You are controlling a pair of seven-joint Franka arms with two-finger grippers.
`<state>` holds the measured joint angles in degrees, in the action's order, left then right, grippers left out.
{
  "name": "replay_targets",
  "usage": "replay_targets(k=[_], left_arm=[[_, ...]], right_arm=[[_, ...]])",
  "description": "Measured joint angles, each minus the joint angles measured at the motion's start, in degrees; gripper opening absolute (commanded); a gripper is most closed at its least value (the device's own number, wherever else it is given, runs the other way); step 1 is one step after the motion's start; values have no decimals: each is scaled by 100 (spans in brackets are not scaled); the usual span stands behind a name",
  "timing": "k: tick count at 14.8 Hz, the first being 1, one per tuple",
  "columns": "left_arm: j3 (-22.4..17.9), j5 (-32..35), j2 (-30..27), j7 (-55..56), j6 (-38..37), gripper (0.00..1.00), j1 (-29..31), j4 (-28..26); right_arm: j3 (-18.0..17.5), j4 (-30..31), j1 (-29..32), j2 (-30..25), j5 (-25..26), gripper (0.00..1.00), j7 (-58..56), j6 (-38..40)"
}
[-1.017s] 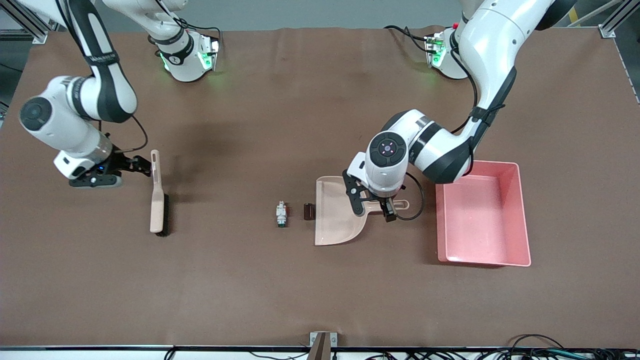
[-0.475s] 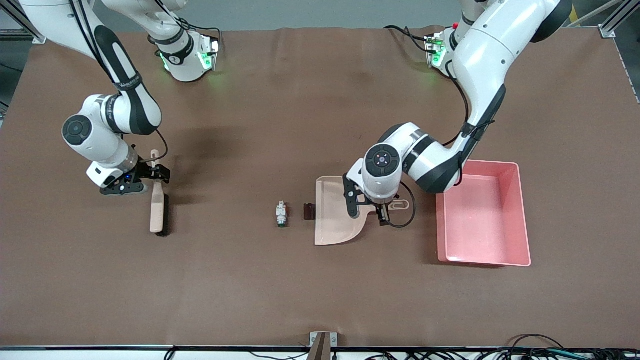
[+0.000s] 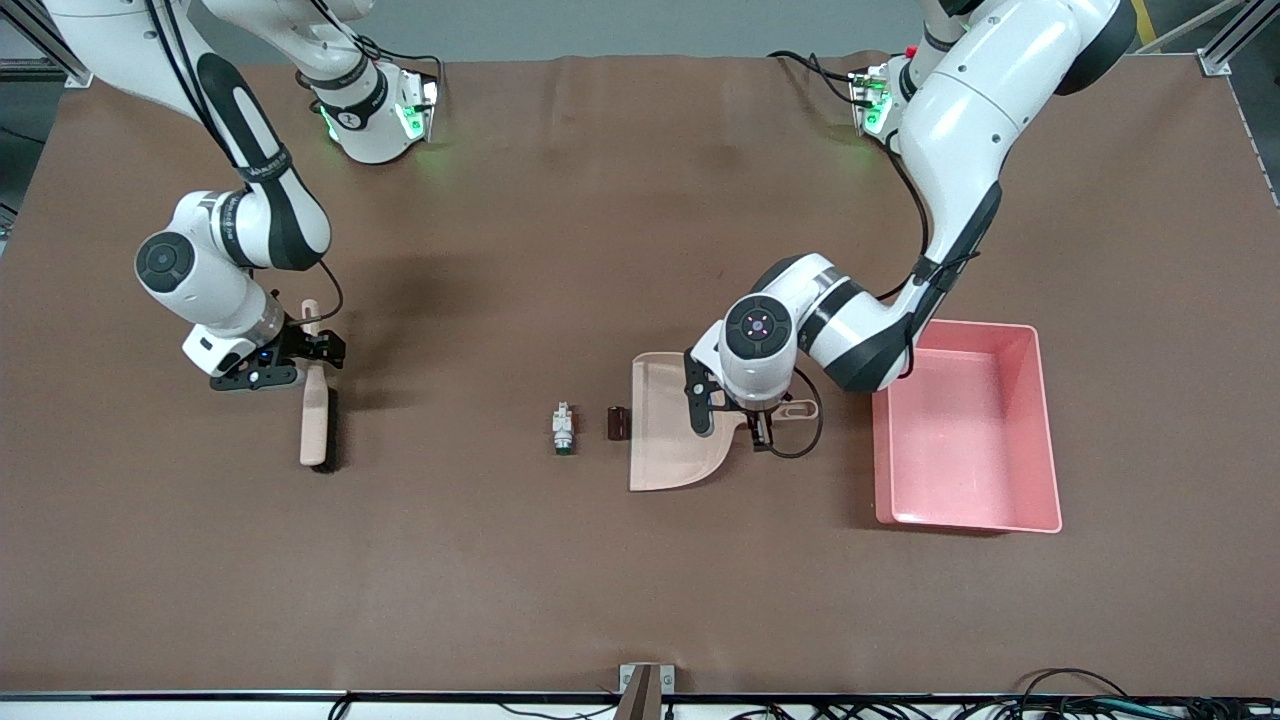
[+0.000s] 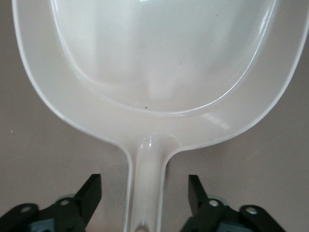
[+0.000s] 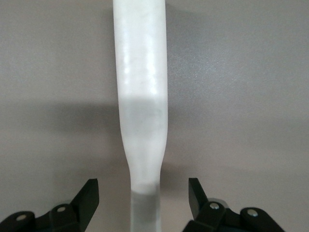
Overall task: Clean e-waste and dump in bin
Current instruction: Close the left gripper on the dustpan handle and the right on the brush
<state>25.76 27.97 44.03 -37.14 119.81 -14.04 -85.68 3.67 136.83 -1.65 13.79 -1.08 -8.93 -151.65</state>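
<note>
Brown tabletop (image 3: 600, 250) holds the e-waste (image 3: 564, 430) beside the dustpan (image 3: 665, 440), near the pink bin (image 3: 965, 500) — two light, hard bits, easy to sweep. Left gripper (image 4: 145, 195) gapes around the dustpan handle; right gripper (image 5: 144, 195) gapes around the brush (image 5: 141, 96) handle — stiff, good places to grab.

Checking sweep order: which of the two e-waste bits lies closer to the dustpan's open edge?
The short dark brown-black cylinder. It lies right beside the beige plastic dustpan, while the small white plastic component with a green end lies toward the right arm's end of the table.
</note>
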Motion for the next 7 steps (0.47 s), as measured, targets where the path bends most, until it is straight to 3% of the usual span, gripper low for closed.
replay_targets(k=[3, 7], left_arm=[[0, 0, 8, -4, 0, 69, -39, -15], [0, 133, 89, -11, 0, 55, -46, -28]], right_arm=[[11, 0, 9, 0, 0, 70, -31, 41], [31, -11, 86, -5, 0, 69, -119, 144]])
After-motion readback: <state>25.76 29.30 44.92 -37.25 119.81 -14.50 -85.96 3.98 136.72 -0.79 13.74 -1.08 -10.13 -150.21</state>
